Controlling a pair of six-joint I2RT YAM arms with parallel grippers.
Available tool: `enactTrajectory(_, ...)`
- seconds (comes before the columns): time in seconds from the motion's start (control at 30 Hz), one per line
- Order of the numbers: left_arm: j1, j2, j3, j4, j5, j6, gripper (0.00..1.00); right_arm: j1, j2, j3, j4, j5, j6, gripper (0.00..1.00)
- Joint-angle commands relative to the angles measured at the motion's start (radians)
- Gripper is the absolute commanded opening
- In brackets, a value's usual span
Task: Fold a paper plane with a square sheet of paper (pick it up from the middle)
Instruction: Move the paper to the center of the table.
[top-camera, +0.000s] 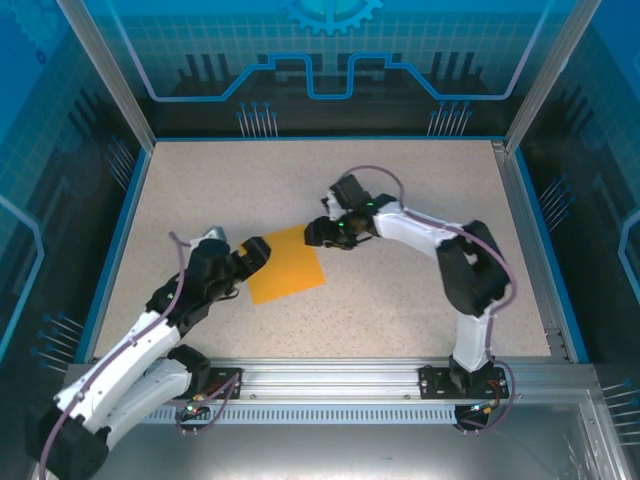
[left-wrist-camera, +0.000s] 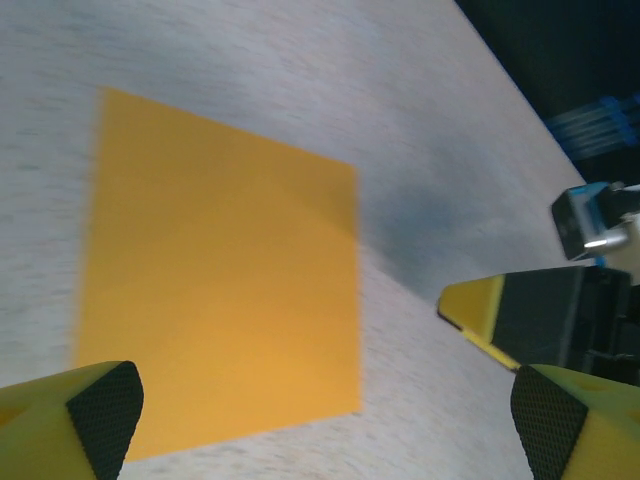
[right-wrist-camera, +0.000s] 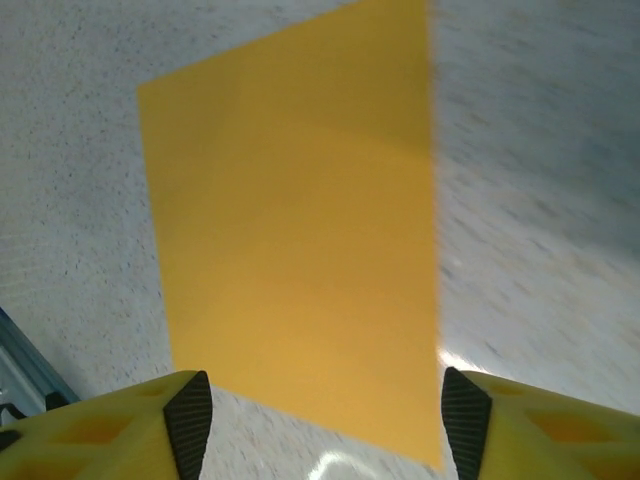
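The square sheet of paper (top-camera: 285, 265) is plain orange and lies flat near the middle of the table. My left gripper (top-camera: 255, 252) sits at its left edge, jaws wide open. In the left wrist view the sheet (left-wrist-camera: 220, 290) lies ahead of the left gripper (left-wrist-camera: 320, 410), with its near corner between the fingertips. My right gripper (top-camera: 318, 233) hovers at the sheet's far right corner, jaws apart and nothing between them. In the right wrist view the sheet (right-wrist-camera: 300, 230) stretches away from the right gripper (right-wrist-camera: 327, 410), its near edge lying between the pads.
The speckled table (top-camera: 420, 190) has a blue rim and metal corner posts (top-camera: 545, 80). An aluminium rail (top-camera: 330, 372) with both arm bases runs along the near edge. The right arm's elbow (top-camera: 475, 265) rises right of the sheet.
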Motion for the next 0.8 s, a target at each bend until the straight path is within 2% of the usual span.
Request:
enactTrajectory(0.0,0.049,-0.093,-0.065,-0.107,-0.005,0.048,0.99,0.076,0.139,0.171,-0.124,0.011,0.009,0.59)
enactTrajectory(0.2,0.059,-0.151,-0.114,-0.1,-0.005,0.068,0.99,0.115,0.325,0.373,-0.197,0.027,0.043,0.57)
enactTrajectory(0.3,0.06,-0.134,-0.126,-0.054,0.028,0.088,0.99,0.11,0.36,0.42,-0.275,0.09,0.031,0.57)
enactTrajectory(0.43,0.061,-0.089,-0.128,0.026,0.131,0.113,0.99,0.064,0.334,0.296,-0.279,0.144,0.061,0.49)
enactTrajectory(0.63,0.061,-0.044,-0.134,0.104,0.185,0.13,0.99,-0.032,0.133,-0.071,-0.154,0.193,0.097,0.5)
enactTrajectory(0.77,0.062,0.009,-0.125,0.153,0.259,0.132,0.99,-0.096,0.054,-0.168,-0.154,0.201,0.033,0.51)
